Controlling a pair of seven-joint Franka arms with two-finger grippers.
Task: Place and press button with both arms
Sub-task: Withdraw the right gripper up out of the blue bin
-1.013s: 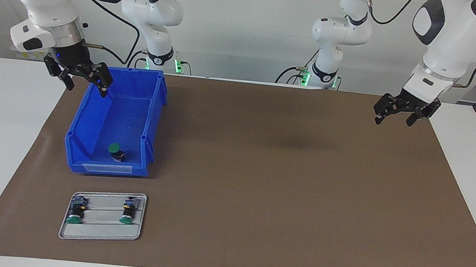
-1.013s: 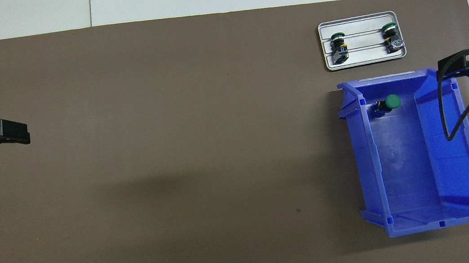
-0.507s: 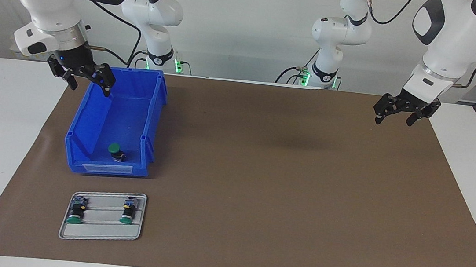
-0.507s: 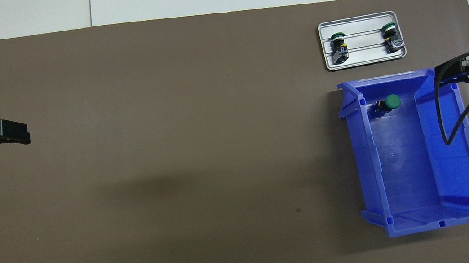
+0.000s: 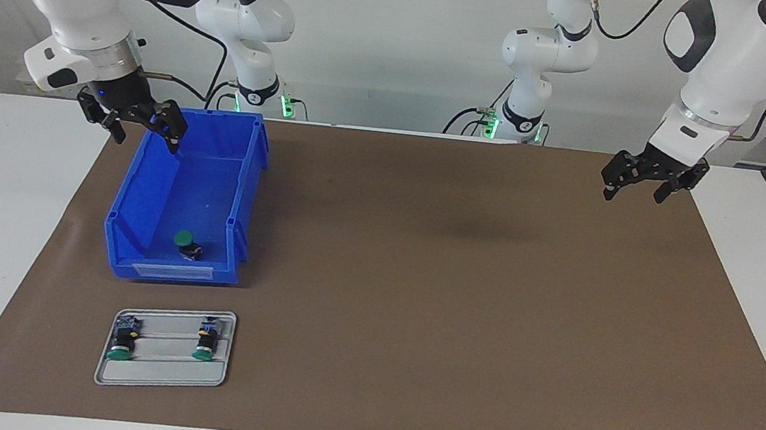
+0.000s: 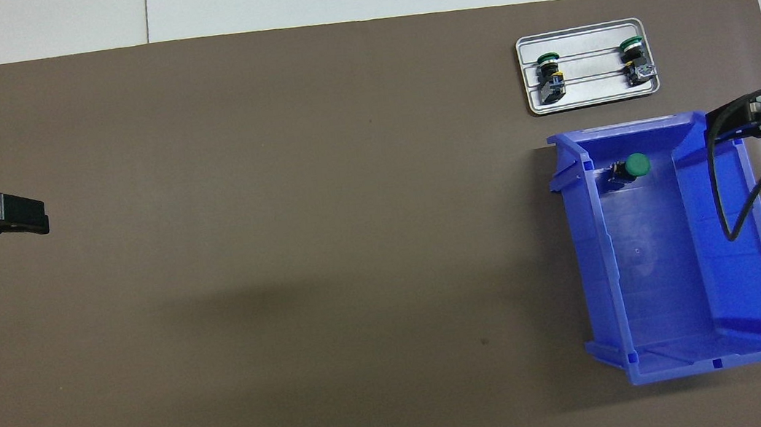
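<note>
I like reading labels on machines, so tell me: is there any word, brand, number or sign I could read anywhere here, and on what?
None can be read.
Blue bin: the pale label strip on its end wall looks blank.
Buttons on the grey tray: any marks are too small to read.
Right gripper and left gripper: no lettering shows.

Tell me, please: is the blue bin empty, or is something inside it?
Not empty. One button with a green cap lies on the floor of the blue bin, at the bin's end farther from the robots. Nothing else shows inside.
</note>
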